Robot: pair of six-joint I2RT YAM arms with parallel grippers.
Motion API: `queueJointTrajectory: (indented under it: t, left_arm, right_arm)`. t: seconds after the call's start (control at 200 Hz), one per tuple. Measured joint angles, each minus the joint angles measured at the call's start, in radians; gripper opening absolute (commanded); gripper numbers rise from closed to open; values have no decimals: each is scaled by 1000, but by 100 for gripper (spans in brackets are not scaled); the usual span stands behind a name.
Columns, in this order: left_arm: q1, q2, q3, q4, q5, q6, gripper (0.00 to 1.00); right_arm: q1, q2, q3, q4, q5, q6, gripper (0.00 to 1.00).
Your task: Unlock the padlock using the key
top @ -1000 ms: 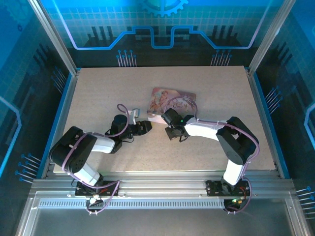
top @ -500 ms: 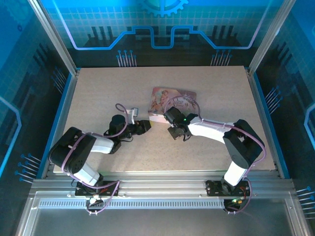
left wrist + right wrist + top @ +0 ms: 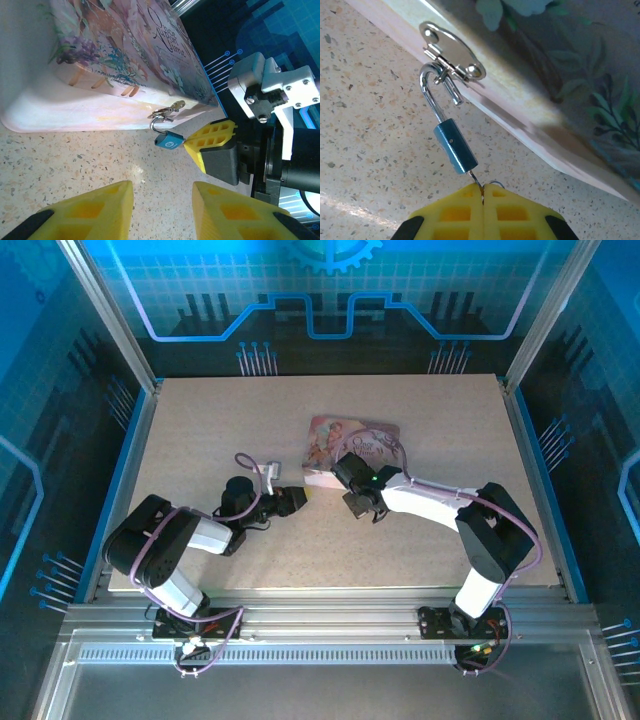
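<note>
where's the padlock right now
Right wrist view, left of centre: the padlock hangs from the hasp on the front edge of the box, just above the right arm's shut jaws.

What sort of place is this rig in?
Probably a purpose-built robot cell: aluminium frame rails, blue circuit-print wall panels, and a speckled tabletop boxed in between them.

Blue padlock (image 3: 455, 148) hooked through a metal hasp (image 3: 451, 56), thin key (image 3: 476, 178) at its base.

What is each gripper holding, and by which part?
Right gripper pinches the key by its head end, tip in the padlock. Left gripper is open, holding nothing.
</note>
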Motion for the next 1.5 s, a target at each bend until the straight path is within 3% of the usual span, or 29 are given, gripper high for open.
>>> queueJointTrajectory:
  t: [0.555,0.95,1.296,1.501]
  left_arm:
    - [0,53,-2,16,0,0,37]
    - [23,76,21,14,-9,-3,38]
    - [148,5,205,-199,-38,-1,45]
    - [196,144,367,-241,-8,-30,46]
  right_arm:
    - [0,78,72,-9,56,11,0]
    - [0,79,27,107,56,-72,0]
    - [-2,78,26,129,60,-129,0]
    - [-3,76,26,132,69,-154,0]
